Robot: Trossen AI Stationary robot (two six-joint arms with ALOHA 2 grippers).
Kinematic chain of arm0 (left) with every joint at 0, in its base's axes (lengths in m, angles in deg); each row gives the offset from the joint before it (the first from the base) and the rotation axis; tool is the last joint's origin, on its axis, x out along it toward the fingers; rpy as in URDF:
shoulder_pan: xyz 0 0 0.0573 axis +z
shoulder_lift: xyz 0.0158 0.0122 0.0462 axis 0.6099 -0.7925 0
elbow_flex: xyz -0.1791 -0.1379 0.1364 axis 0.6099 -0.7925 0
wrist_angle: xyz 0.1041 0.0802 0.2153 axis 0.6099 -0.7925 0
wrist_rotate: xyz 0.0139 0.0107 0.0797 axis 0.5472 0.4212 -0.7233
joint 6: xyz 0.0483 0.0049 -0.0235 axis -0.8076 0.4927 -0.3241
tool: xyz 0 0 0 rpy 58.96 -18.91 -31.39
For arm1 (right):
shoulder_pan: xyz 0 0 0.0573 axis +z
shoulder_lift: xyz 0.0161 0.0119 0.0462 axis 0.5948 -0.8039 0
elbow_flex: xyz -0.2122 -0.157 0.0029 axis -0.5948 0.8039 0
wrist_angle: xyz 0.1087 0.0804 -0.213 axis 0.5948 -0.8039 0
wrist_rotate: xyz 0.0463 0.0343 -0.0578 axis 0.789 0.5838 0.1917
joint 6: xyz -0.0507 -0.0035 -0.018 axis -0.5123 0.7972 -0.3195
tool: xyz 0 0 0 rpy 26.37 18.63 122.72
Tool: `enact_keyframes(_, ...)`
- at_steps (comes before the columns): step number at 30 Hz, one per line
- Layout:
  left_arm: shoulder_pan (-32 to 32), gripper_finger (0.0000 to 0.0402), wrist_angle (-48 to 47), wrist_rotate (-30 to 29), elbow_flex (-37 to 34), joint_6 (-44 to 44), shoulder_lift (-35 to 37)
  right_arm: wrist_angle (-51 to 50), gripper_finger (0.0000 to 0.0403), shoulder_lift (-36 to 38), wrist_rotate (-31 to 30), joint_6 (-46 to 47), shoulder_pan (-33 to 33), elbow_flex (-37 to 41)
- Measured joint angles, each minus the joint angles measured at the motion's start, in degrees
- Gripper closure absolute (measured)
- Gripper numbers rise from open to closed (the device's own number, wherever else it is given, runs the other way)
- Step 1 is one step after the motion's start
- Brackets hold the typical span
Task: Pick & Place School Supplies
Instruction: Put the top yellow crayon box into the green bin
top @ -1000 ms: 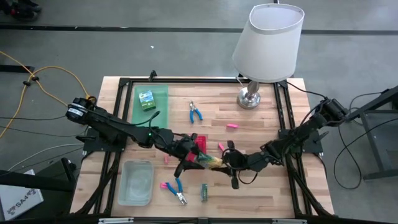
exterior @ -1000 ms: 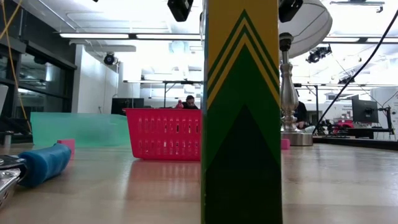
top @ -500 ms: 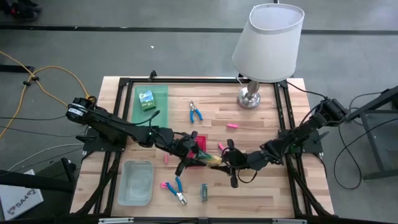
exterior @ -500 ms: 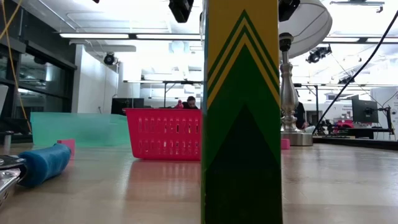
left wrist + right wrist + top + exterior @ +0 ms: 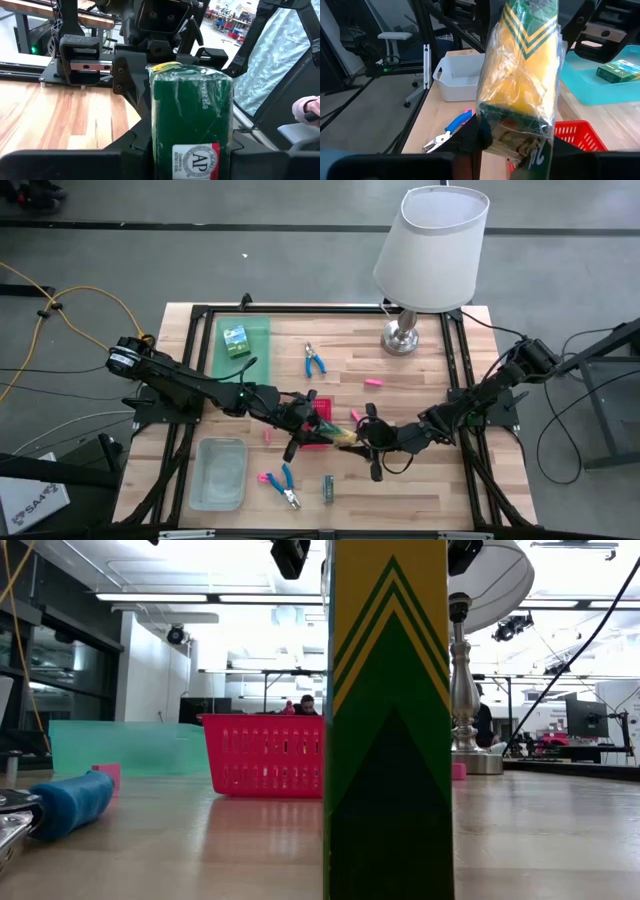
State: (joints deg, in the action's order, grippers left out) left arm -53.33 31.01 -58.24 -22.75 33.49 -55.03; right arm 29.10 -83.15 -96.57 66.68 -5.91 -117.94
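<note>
I'm looking at a pale wooden plank surface (image 5: 420, 370) framed by black rails, on a grey floor; level across it, an open hall with ceiling strip lights and a seated person far behind. Beyond both tools stands a lamp (image 5: 430, 255) with a white shade. On my left tool's far side lies a flat green tray (image 5: 243, 345) holding a small green box (image 5: 235, 340); on its near side, a clear bin (image 5: 219, 472). A red mesh basket (image 5: 322, 418) sits right under the two tools.

My right tool (image 5: 362, 438) is clamped on one end of a green-and-yellow box (image 5: 341, 440) wrapped in film. My left tool (image 5: 308, 434) meets the box's other end, its fingers either side of it and apparently pressing.

The box's end label reads "AP"; smaller print beside it is unreadable.

Blue-handled pliers (image 5: 315, 360) lie beyond the tools, pink erasers (image 5: 373, 383) nearby.
</note>
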Motion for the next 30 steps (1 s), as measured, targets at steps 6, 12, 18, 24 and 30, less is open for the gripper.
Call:
enact_keyframes(6,0.0,0.0295,-0.1,0.1,0.0,0.0,0.1,-0.1,0.0321,0.0,0.2,0.4,0.0,0.0)
enact_keyframes(12,-0.1,0.0296,-0.2,0.4,0.0,0.1,0.1,-0.1,0.0287,0.0,0.8,0.4,0.0,0.0)
enact_keyframes(18,-0.3,0.0303,-0.1,1.0,0.0,0.2,0.2,-0.4,0.0228,0.0,2.0,0.4,0.0,0.0)
enact_keyframes(24,-0.3,0.0306,-0.2,1.0,0.0,0.2,0.2,-0.4,0.0197,0.0,2.0,0.4,0.0,0.0)
enact_keyframes(30,-0.3,0.0306,-0.2,0.8,0.0,0.2,0.2,-1.9,0.0197,0.5,1.9,-1.6,0.0,0.0)
